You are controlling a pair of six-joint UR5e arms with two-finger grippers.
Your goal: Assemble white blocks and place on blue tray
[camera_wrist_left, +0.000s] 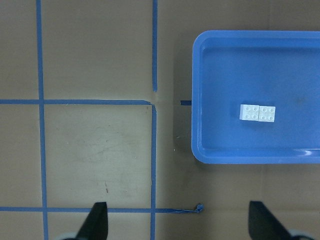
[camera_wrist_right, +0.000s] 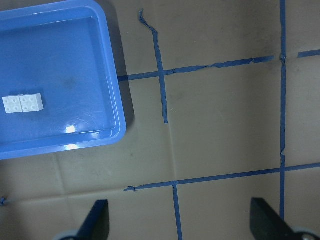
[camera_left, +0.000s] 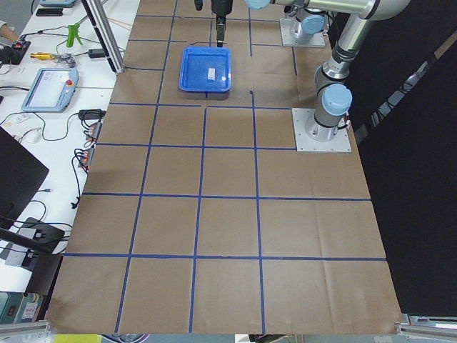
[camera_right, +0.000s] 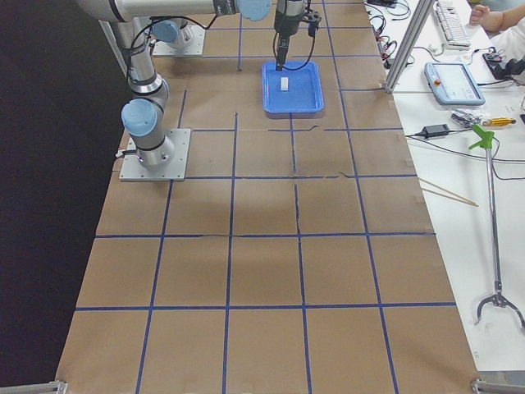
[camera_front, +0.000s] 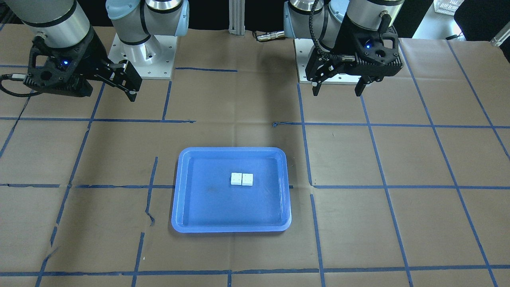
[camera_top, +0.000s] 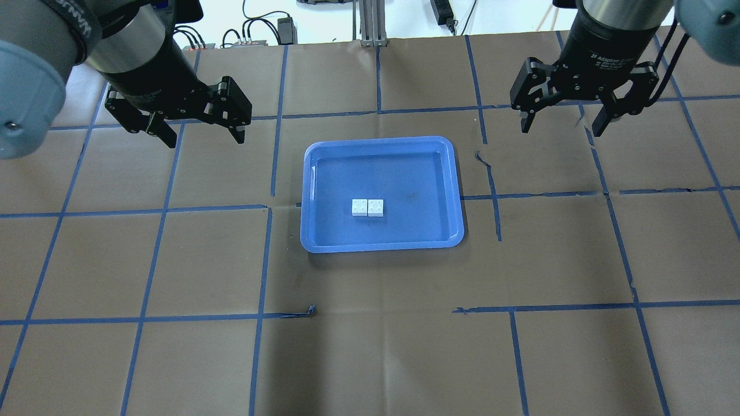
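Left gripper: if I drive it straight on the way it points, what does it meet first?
Probably the brown paper-covered table. The left gripper points down, open, to one side of the blue tray, so it should miss the tray and the white blocks; it is well above the table.

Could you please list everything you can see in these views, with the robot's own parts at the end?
table: one, covered in brown paper with a blue tape grid.
blue tray: one, blue, at the table's centre.
white blocks: two, white, studs up, side by side and touching, near the tray's middle.
side bench: one, white, on the operators' side, carrying a pendant and other small gear.
left gripper: one, black, open, above the table on the robot's left of the tray.
right gripper: one, black, open, above the table on the robot's right of the tray.
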